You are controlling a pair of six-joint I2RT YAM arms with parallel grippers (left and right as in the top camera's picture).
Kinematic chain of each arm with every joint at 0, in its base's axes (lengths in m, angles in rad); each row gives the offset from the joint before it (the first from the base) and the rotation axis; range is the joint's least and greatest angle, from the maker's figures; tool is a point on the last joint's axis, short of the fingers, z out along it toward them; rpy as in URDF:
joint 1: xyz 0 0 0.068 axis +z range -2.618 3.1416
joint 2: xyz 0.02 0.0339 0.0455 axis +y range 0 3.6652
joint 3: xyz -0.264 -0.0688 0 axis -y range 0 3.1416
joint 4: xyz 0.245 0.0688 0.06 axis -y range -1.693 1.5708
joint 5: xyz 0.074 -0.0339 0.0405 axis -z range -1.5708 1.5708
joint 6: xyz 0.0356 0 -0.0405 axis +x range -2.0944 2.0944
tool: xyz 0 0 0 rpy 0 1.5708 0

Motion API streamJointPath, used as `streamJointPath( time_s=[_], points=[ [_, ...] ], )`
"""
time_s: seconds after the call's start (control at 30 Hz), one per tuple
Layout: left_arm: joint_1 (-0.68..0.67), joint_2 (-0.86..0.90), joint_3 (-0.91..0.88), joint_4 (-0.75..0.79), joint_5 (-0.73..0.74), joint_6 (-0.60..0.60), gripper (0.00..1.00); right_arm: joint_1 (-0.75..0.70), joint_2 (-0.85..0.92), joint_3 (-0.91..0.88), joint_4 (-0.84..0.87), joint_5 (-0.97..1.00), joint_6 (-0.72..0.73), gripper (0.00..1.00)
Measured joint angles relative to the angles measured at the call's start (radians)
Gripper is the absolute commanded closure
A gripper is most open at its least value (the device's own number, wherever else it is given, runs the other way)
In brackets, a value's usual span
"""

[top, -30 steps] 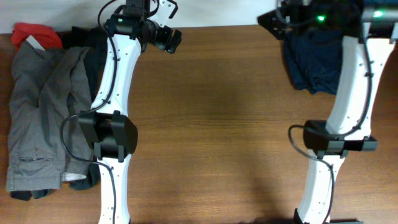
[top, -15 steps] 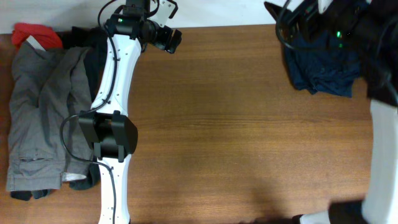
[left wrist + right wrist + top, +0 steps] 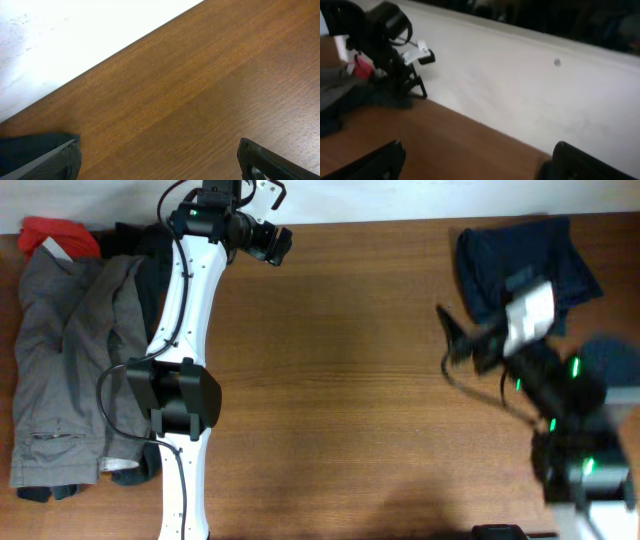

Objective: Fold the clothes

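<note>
The navy-blue shorts [image 3: 520, 265] lie crumpled at the table's back right corner, with nothing holding them. My right gripper [image 3: 452, 340] is open and empty. It hangs over bare wood in front of and to the left of the shorts, and its arm is blurred. In the right wrist view [image 3: 480, 165] its jaws stand wide apart. My left gripper [image 3: 272, 242] is open and empty at the back edge, over bare wood in its own view [image 3: 160, 167]. Grey trousers [image 3: 65, 360], a red piece [image 3: 48, 232] and a black piece [image 3: 140, 255] lie piled at the left.
The wooden table [image 3: 340, 380] ends at a white wall [image 3: 75, 35] at the back. A corner of dark cloth [image 3: 25, 147] shows beside my left finger. The left arm [image 3: 385, 35] and the red piece [image 3: 362, 67] show far off in the right wrist view.
My right arm has pulled away from the back right corner and swung forward, uncovering the navy shorts, which lie where they were. The left arm has not moved.
</note>
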Motion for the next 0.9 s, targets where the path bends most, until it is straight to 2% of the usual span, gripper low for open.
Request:
streamJointPath(
  time_s=[0.23, 0.43, 0.6, 0.8, 0.9],
  points=[
    [0.0, 0.0, 0.0, -0.001, 0.0, 0.0, 0.01, -0.019, -0.355, -0.475, 0.21, 0.034, 0.082, 0.01],
    [0.0, 0.0, 0.0, -0.001, 0.0, 0.0, 0.01, -0.019, -0.566, -0.742, 0.233, 0.059, 0.127, 0.01],
    [0.0, 0.0, 0.0, -0.001, 0.0, 0.0, 0.01, -0.019, -0.673, -0.849, 0.233, 0.072, 0.152, 0.01],
    [0.0, 0.0, 0.0, -0.001, 0.0, 0.0, 0.01, -0.019, -0.741, -0.867, 0.092, 0.127, 0.163, 0.02],
    [0.0, 0.0, 0.0, 0.0, 0.0, 0.0, 0.01, -0.019, -0.764, -0.868, 0.086, 0.16, 0.163, 0.01]
  ],
)
